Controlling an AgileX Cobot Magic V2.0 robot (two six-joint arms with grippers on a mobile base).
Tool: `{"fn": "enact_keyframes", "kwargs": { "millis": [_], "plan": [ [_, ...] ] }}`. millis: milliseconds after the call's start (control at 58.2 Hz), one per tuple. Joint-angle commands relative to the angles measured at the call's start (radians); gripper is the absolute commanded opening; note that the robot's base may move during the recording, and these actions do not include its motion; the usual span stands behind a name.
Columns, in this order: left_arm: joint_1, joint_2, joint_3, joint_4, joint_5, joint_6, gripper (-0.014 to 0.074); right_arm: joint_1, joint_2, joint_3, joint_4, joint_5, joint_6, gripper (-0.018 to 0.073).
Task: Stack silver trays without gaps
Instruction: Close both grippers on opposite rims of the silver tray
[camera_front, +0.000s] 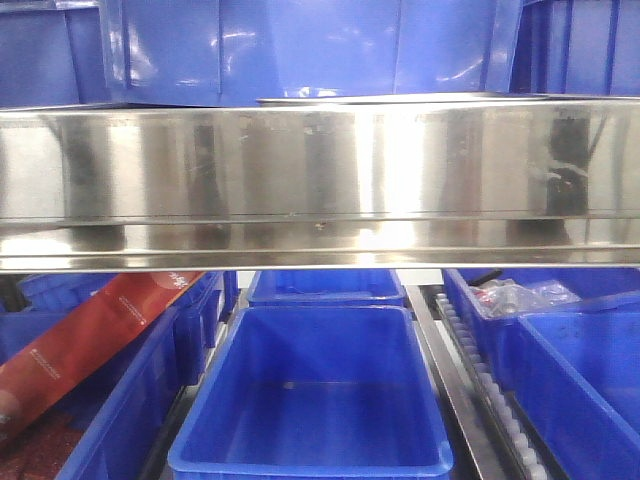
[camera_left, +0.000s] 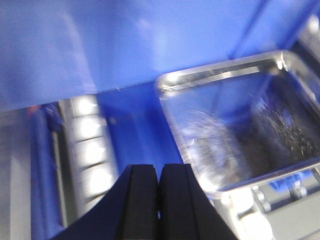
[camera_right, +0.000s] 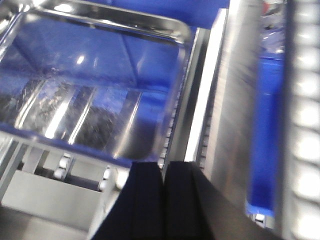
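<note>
Steel fills the middle of the front view: the long side wall of a silver tray (camera_front: 320, 180) runs from the left edge of the picture to the right edge, and the rim of a second tray (camera_front: 420, 97) shows just over its top edge on the right half. Behind and above them stands an upper blue bin (camera_front: 300, 50). Below the tray, a central blue bin (camera_front: 320, 350) sits between two more: a left bin (camera_front: 150, 400) holding a slanted red carton (camera_front: 90, 340), and a right bin (camera_front: 590, 390) with clear packets (camera_front: 520, 297) at its far end. A roller rail (camera_front: 478, 365) runs between the central and right bins. In the left wrist view a tray under the left wrist (camera_left: 240, 125) lies open side up to the right of the arm, a blue wall behind its far rim and its near rim at the edge of a metal frame. The left gripper (camera_left: 159, 200) is clenched on nothing, fingers pressed together, near that tray's near left corner but apart from it. In the right wrist view a tray under the right wrist (camera_right: 90, 85) lies to the left, its right rim beside a steel rail. The right gripper (camera_right: 164, 200) is likewise clenched and holds nothing, close to the near right corner. Whether these are the same tray cannot be told.
</note>
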Motion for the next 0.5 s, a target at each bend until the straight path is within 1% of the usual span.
{"fn": "enact_keyframes", "kwargs": {
  "millis": [0,172,258,378,481],
  "plan": [
    [-0.034,0.091,-0.107,0.043,0.043,-0.058,-0.002,0.02,0.057,-0.054,-0.016,-0.015,-0.002,-0.0076],
    [-0.054,0.221,-0.235,0.047,0.097,-0.068,-0.0013,0.022,0.141,-0.097,-0.016,-0.051,0.001,-0.0076],
    [-0.054,0.249,-0.248,0.028,0.095,-0.068,0.0006,0.022,0.156,-0.099,-0.016,-0.078,0.001,-0.0076],
    [-0.054,0.27,-0.248,0.024,0.097,-0.068,0.0091,0.022,0.172,-0.099,-0.016,-0.078,0.001,-0.0076],
    [-0.054,0.282,-0.248,0.02,0.095,-0.068,0.0219,0.022,0.188,-0.099,-0.016,-0.078,0.001,-0.007]
  ]
}}
